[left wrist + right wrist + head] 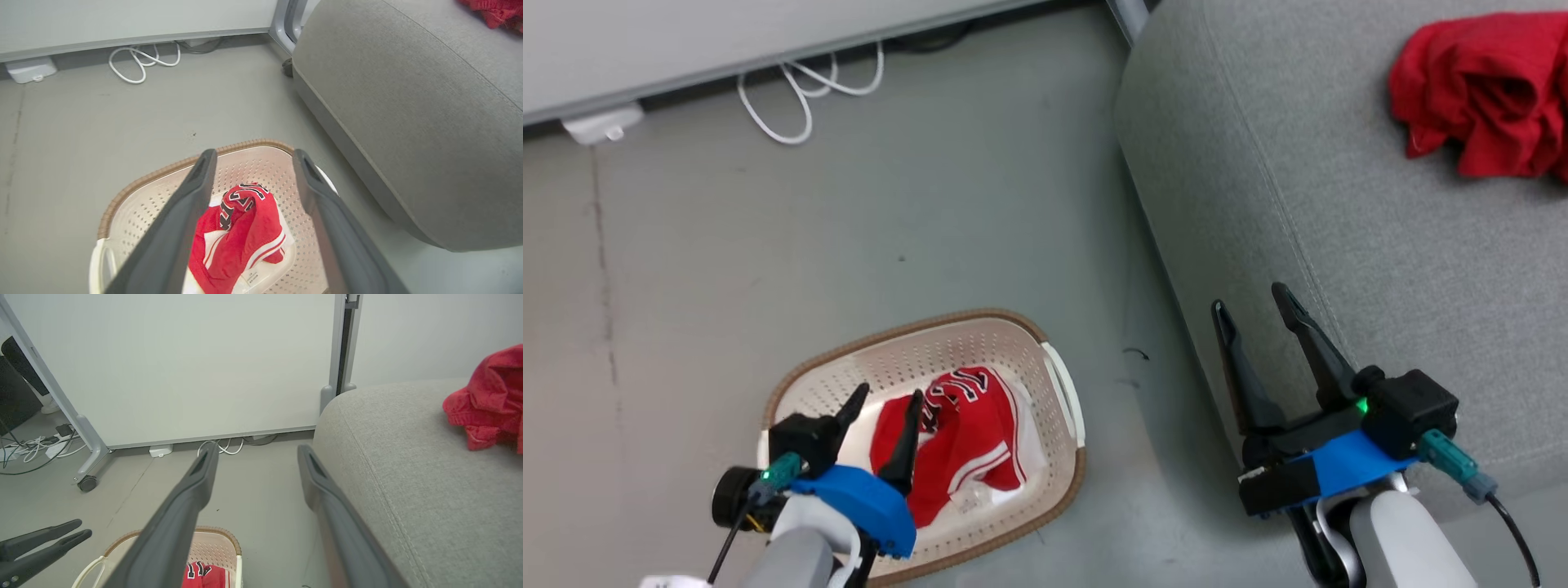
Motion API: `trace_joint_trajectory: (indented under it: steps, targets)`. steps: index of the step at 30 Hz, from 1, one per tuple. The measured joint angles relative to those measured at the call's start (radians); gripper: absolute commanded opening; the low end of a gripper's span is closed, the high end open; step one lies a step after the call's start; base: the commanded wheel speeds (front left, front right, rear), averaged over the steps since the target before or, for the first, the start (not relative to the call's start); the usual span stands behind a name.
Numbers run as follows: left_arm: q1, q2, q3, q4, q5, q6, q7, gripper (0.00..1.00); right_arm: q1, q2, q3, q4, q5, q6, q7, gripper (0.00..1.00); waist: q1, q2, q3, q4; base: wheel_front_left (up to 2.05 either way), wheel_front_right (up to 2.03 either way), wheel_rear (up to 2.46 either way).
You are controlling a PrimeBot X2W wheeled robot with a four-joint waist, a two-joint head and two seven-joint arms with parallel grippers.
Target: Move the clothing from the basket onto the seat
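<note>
The striped jersey (968, 441) lies crumpled in the middle of the basket (915, 322), its numbered end humped toward the basket's far wall and the white-striped hem trailing toward the near rim, so the heap's long axis runs roughly far-to-near. The left gripper (889, 394) hovers over the basket's left half with its fingers spread and nothing between them. The jersey sits just to the right of its fingertips and lower down, and in the left wrist view the red heap falls squarely in the gap between the two fingers. This arm is plainly the nearer one, and a drop into the basket looks like all the grasp needs. The right gripper (1248, 298), likewise spread and empty, stands well to the basket's right over the edge of the seat (1339, 204). Farther right of the basket, on the seat, rests the plain red garment (1486, 90) — that half of the job looks done.
</note>
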Motion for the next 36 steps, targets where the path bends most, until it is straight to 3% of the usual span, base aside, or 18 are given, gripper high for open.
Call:
trace_joint_trajectory:
  steps: [8, 18, 36]
  targets:
    - [-0.193, 0.038, -0.125, 0.137, -0.069, 0.000, 0.021, 1.00, -0.087, 0.000, 0.045, -0.001, 0.035, 0.000, -0.023, 1.00, 0.0001, 0.0000, 0.198, -0.066, 0.00, 0.00, 0.00]
    - [-0.327, 0.052, -0.216, 0.262, -0.176, 0.000, 0.134, 1.00, -0.144, 0.000, 0.072, -0.037, 0.090, 0.000, -0.027, 1.00, 0.0000, 0.0000, 0.382, -0.121, 0.00, 0.00, 0.00]
    - [-0.455, 0.095, -0.279, 0.354, -0.263, 0.000, 0.154, 1.00, -0.162, 0.000, 0.112, -0.086, 0.173, 0.000, -0.027, 1.00, -0.0001, 0.0000, 0.510, -0.208, 0.00, 0.00, 0.00]
